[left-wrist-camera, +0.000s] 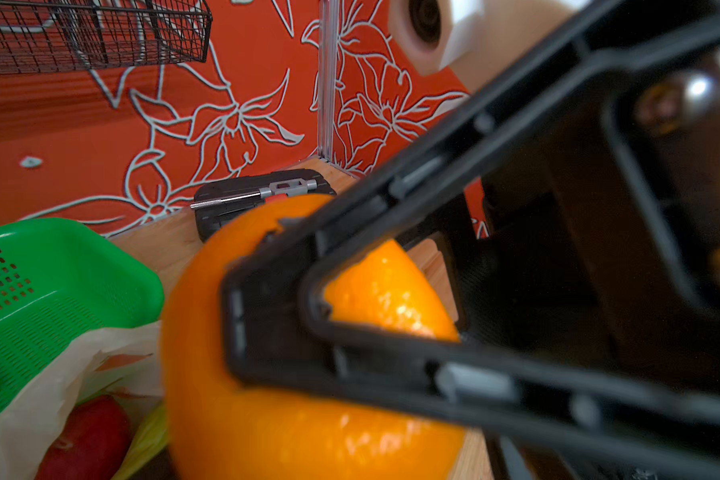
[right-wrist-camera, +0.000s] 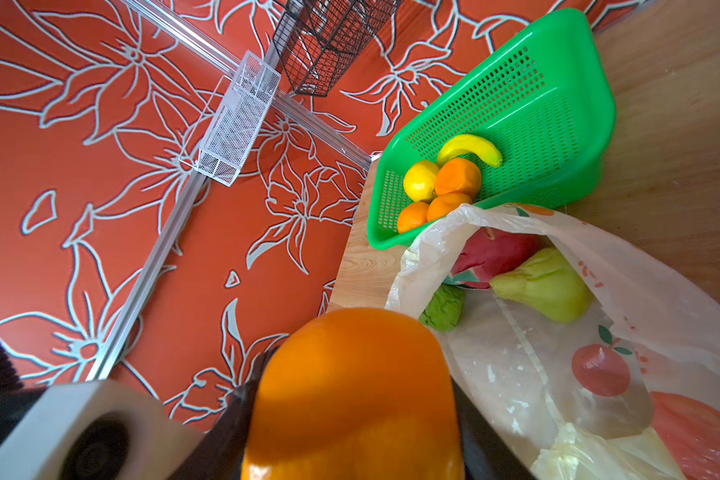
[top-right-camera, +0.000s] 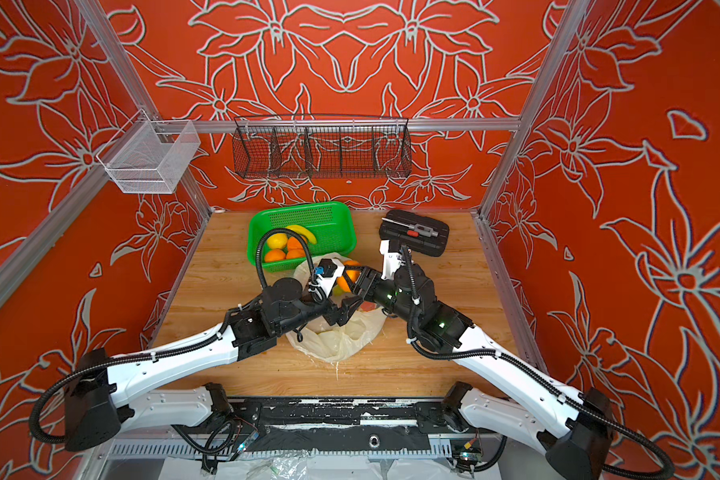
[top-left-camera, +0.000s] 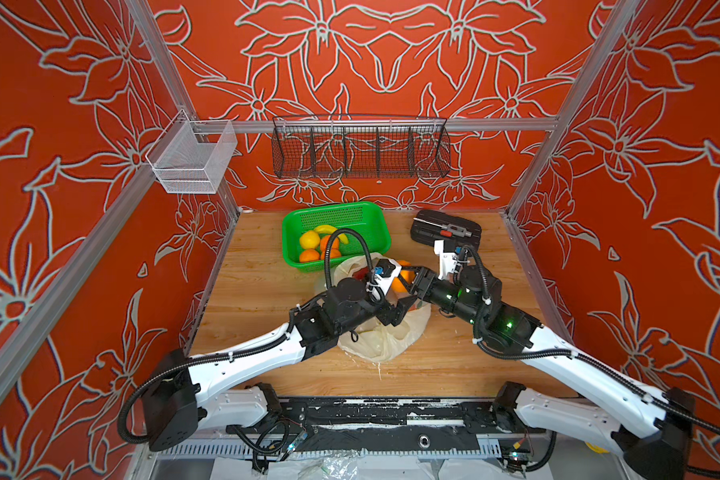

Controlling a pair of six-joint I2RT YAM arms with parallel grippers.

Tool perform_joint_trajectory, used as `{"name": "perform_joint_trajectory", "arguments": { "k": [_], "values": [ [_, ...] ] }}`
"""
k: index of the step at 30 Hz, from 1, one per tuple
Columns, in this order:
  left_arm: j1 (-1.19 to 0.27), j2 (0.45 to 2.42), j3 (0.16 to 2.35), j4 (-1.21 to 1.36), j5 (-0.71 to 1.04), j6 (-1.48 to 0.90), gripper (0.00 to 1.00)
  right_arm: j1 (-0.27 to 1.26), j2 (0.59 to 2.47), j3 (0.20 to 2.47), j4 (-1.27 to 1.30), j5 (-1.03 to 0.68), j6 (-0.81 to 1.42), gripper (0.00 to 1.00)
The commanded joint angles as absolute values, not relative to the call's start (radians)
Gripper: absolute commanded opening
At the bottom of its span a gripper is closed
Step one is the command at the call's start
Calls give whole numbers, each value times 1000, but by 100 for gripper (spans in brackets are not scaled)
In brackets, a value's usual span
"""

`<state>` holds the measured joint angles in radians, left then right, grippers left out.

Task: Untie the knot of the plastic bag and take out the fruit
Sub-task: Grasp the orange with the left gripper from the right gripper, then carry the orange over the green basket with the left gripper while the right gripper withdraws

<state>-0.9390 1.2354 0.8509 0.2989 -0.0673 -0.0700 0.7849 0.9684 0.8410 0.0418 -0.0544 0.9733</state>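
My right gripper (top-left-camera: 410, 282) is shut on an orange (top-left-camera: 400, 283), held just above the plastic bag (top-left-camera: 391, 338); in the right wrist view the orange (right-wrist-camera: 350, 395) fills the space between the black fingers. The bag lies crumpled on the table with its mouth gaping. Inside it I see a pink dragon fruit (right-wrist-camera: 495, 249), a pale green fruit (right-wrist-camera: 545, 286) and a bumpy green one (right-wrist-camera: 443, 307). The knot is out of view. My left gripper (top-left-camera: 402, 311) hovers open over the bag, just in front of the orange, holding nothing.
A green basket (top-left-camera: 377, 220) behind the bag holds a lemon (top-left-camera: 309, 240), three oranges and a banana. A black tool case (top-left-camera: 445, 230) lies at the back right. A black wire rack (top-left-camera: 360, 151) and a white mesh bin (top-left-camera: 192, 162) hang on the walls.
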Motion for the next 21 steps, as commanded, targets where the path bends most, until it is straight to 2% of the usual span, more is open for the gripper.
{"name": "perform_joint_trajectory", "arguments": {
  "k": [1,12,21],
  "values": [
    [-956,1270,883,439,-156,-101,80,782,948,814,74,-30,996,57],
    [-969,1223,863,447,-213,-111,73,781,873,801,16,35,968,57],
    [-970,1248,899,471,-193,-87,68,781,897,790,84,-60,1057,56]
  ]
}}
